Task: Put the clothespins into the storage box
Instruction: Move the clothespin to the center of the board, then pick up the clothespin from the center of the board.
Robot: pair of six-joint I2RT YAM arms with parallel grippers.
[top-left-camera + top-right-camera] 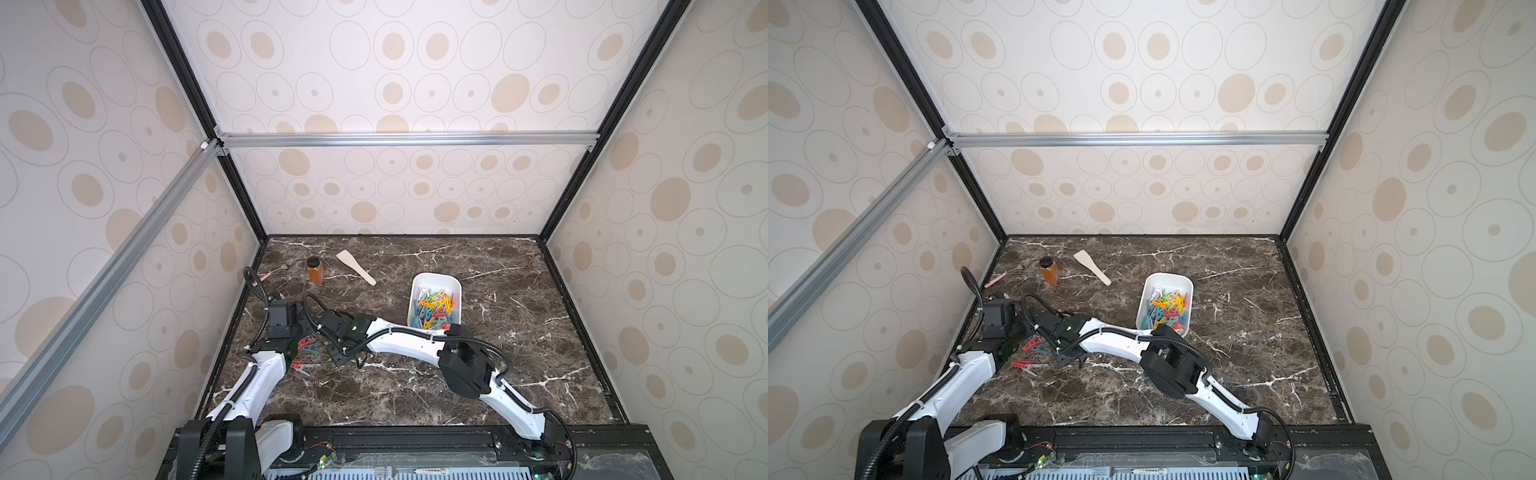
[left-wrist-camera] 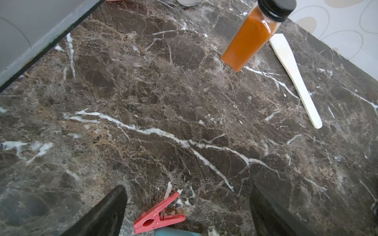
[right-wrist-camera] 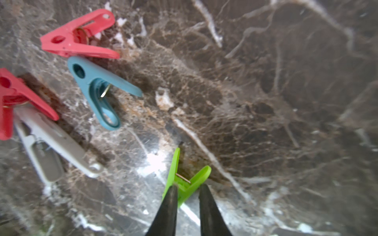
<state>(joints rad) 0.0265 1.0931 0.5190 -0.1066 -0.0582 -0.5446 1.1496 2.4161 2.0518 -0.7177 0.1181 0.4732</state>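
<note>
A: Where is the green clothespin (image 3: 185, 180) lying?
B: Lower centre of the right wrist view, on the table (image 3: 266, 102). The right gripper (image 3: 188, 187) jaws are about to pinch it for carrying to the storage box (image 1: 415, 291), mid-right in a top view. The left gripper (image 2: 188, 187) jaws are hanging spread above a red clothespin (image 2: 156, 213).

The tabletop (image 3: 266, 92) looks like glossy, polished brown marble veined white, the green clothespin (image 3: 194, 182) and teal clothespin (image 3: 92, 76) are smooth plastic with thin metal springs, the storage box (image 1: 436, 279) glossy white plastic, the spatula (image 2: 286, 55) matt pale wood.
</note>
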